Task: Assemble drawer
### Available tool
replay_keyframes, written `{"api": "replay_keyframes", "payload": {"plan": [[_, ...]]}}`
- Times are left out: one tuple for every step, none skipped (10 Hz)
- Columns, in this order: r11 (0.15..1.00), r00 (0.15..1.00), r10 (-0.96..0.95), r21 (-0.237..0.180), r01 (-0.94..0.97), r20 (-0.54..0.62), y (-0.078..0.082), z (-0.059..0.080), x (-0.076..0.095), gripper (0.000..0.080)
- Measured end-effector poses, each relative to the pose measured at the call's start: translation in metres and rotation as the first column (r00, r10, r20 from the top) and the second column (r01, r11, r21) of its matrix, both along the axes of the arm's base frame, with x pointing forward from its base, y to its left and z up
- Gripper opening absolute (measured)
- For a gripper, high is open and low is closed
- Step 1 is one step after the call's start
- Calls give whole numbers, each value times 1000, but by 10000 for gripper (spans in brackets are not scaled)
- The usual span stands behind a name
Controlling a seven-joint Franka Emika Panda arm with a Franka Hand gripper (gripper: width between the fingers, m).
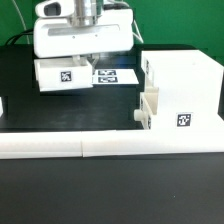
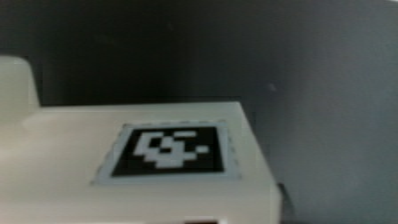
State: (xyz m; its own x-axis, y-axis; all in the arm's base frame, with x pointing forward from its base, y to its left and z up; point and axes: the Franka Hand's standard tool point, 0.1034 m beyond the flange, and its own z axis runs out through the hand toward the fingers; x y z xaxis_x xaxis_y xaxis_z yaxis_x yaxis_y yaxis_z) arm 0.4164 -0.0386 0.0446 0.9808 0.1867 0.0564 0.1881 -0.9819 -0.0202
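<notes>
The white drawer housing (image 1: 185, 85) stands at the exterior view's right, with a tag on its front face. A small knobbed tray (image 1: 148, 108) sits against its left side, partly in the housing. A second white tray (image 1: 65, 76) with a tag is at the back left, directly under my gripper (image 1: 82, 58). The fingers most likely hold it. The wrist view shows a blurred, very close white tray surface (image 2: 71, 150) with a tag (image 2: 173, 150); no fingers show clearly there.
The marker board (image 1: 115, 75) lies flat between the left tray and the housing. A long low white barrier wall (image 1: 100, 146) runs along the front. The table top (image 1: 60, 110) is black. Another white part shows at the left edge (image 1: 3, 105).
</notes>
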Motion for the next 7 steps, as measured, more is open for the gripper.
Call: {"api": "replay_keyframes", "payload": {"plan": [[1000,1000,20,3,-20,-3,7,10,13,42],[999,999,32,5,-32,3,10,16,26,42],[998,998,60,8,-60,10,14,23,43,42],[993,993,114,7,-115,26,15,26,60,42],[993,993,116,6,-116,28,15,24,61,42],[991,991,135,4,-135,27,14,23,60,42],[980,980,197,-1,-197,29,14,23,60,42]]}}
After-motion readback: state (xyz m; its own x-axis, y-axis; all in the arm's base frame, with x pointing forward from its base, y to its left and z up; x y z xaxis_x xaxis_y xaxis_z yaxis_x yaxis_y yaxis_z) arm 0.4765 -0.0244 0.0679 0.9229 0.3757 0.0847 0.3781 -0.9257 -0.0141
